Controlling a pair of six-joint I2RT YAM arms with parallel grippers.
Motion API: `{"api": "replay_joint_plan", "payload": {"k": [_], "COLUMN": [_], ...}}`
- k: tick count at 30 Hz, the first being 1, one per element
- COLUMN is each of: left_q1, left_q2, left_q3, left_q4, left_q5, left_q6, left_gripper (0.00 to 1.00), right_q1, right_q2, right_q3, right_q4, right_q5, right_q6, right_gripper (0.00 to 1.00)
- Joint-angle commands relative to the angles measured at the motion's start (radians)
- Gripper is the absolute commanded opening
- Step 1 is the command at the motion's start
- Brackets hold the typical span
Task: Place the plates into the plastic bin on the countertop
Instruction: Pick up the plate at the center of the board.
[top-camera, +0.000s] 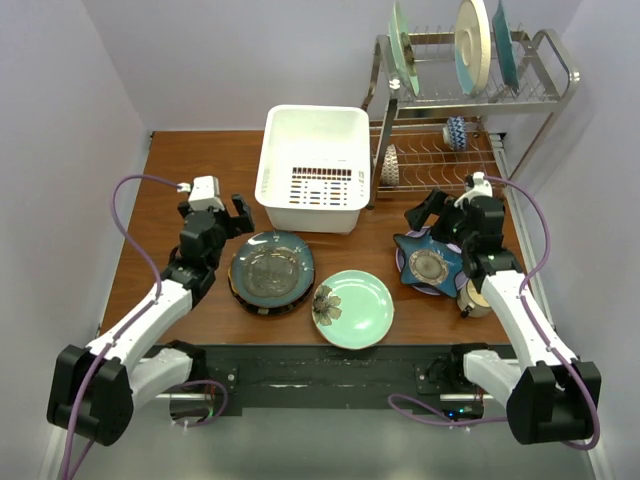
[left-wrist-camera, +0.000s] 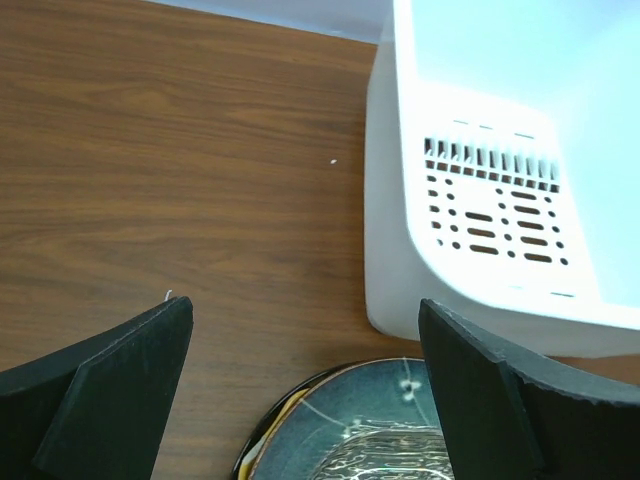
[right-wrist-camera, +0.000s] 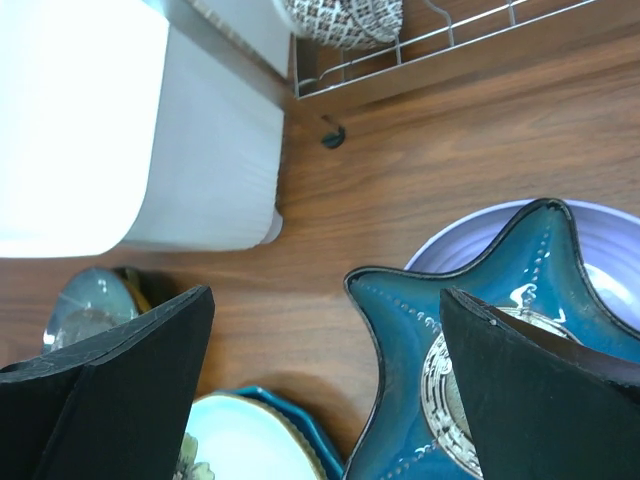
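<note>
The white plastic bin (top-camera: 312, 168) (left-wrist-camera: 500, 150) (right-wrist-camera: 120, 120) stands at the back middle of the wooden countertop (top-camera: 170, 180). In front of it a dark teal plate (top-camera: 272, 270) (left-wrist-camera: 330, 430) lies on a black-rimmed one, with clear patterned glass in its middle. To its right sits a mint flower plate (top-camera: 353, 308) (right-wrist-camera: 250, 440). Further right, a blue star-shaped plate (top-camera: 428, 262) (right-wrist-camera: 420, 340) rests on a lilac plate (right-wrist-camera: 600, 235). My left gripper (top-camera: 218, 220) (left-wrist-camera: 305, 305) hangs open over the teal plate's far edge. My right gripper (top-camera: 445, 220) (right-wrist-camera: 325, 292) is open above the star plate's left point.
A metal wire dish rack (top-camera: 470, 90) stands at the back right with three large plates (top-camera: 470, 45) upright on top and patterned bowls (top-camera: 390, 165) (right-wrist-camera: 340, 20) on its lower shelf. A small mug (top-camera: 472, 298) sits by my right arm. A black rail (top-camera: 320, 365) lines the near edge.
</note>
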Motion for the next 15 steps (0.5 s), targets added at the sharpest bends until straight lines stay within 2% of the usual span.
{"api": "replay_joint_plan", "payload": {"k": [1,5,7,15], "left_q1": [0.005,0.002,0.004,0.004], "left_q2": [0.001,-0.005,-0.022,-0.100], "left_q3": [0.119,0.225,0.240,0.202], "left_q4": [-0.077,-0.165,-0.192,-0.249], "left_q5": [0.095,0.197,0.254,0.460], "left_q6": [0.000,-0.029,-0.049,-0.166], "left_gripper": [1.00,1.00,1.00,0.99], "right_q1": [-0.001,-0.001,0.001,0.001], "right_q2": [-0.040,-0.066,-0.067,-0.053], "right_q3": [0.036,0.057,0.066,0.076], "right_q4": [-0.055,-0.125,-0.147,-0.248], "right_q5": [-0.074,-0.057,-0.095,-0.233], "right_q6": [-0.059,-0.074,-0.080,-0.090], "right_gripper": [0.99,0.99,0.99,0.99]}}
